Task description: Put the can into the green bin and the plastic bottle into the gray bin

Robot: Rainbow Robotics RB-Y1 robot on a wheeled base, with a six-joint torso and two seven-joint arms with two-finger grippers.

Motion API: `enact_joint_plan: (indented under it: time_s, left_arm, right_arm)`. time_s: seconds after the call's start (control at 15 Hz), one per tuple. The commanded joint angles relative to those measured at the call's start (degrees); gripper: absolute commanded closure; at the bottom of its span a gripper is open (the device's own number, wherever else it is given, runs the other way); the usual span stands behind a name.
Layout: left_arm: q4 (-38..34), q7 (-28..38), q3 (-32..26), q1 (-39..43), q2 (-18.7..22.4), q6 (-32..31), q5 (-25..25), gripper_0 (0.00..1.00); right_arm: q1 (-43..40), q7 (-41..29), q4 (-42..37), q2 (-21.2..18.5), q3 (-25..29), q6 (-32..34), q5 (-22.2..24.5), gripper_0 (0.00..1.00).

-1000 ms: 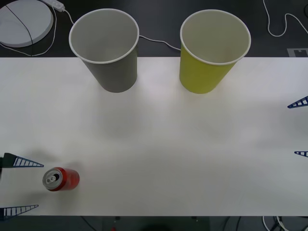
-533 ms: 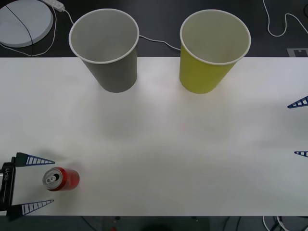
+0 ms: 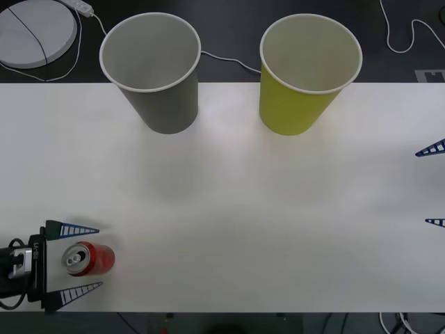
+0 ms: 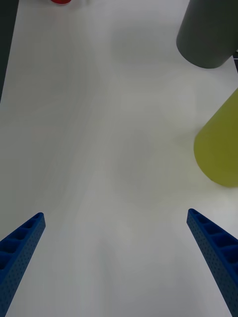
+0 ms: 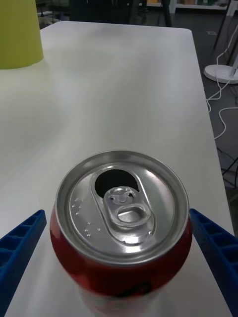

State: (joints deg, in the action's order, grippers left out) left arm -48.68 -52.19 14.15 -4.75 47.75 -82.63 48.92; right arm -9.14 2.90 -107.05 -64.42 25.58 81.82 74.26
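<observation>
Looking down our right arm, we've got the right claw hanging wide open over the white bench, its two blue ribbed fingers spread far apart with nothing between them but bare bench top. Past the claw, the green bin sits closest to us, and the gray bin stands beyond it, a small gap between the two. Way off at the other end of the bench we can just catch a sliver of the red can.
</observation>
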Motion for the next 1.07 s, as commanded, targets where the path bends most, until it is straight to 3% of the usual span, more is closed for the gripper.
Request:
enact_joint_plan:
  time_s: [0.07,0.27,0.33,0.4,0.47,0.6,1.07]
  left_arm:
    - [0.0,-0.1,-0.1,0.0,-1.4,0.6,-0.1,0.00]
    - [0.0,0.0,0.0,0.0,-1.6,0.9,-0.2,0.00]
    - [0.0,0.0,0.0,0.0,-1.7,0.9,-0.3,0.13]
    - [0.0,-0.1,0.0,0.0,-1.7,0.8,-0.3,0.81]
    - [0.0,0.0,0.0,0.0,-1.7,0.9,-0.4,0.96]
    - [0.0,0.0,0.0,0.0,-1.7,0.8,-0.5,1.00]
    - [-1.0,1.4,-0.7,0.0,-1.3,0.9,-0.8,1.00]
  right_arm:
    - [0.0,0.0,0.0,0.0,0.0,0.0,0.0,0.00]
    - [0.0,0.0,0.0,0.0,0.0,0.0,0.0,0.00]
    - [0.0,0.0,0.0,0.0,0.0,0.0,0.0,0.00]
    - [0.0,0.0,0.0,0.0,0.0,0.0,0.0,0.00]
    - [0.0,0.0,0.0,0.0,0.0,0.0,0.0,0.00]
    - [0.0,0.0,0.0,0.0,0.0,0.0,0.0,0.00]
    - [0.0,0.0,0.0,0.0,0.0,0.0,0.0,0.00]
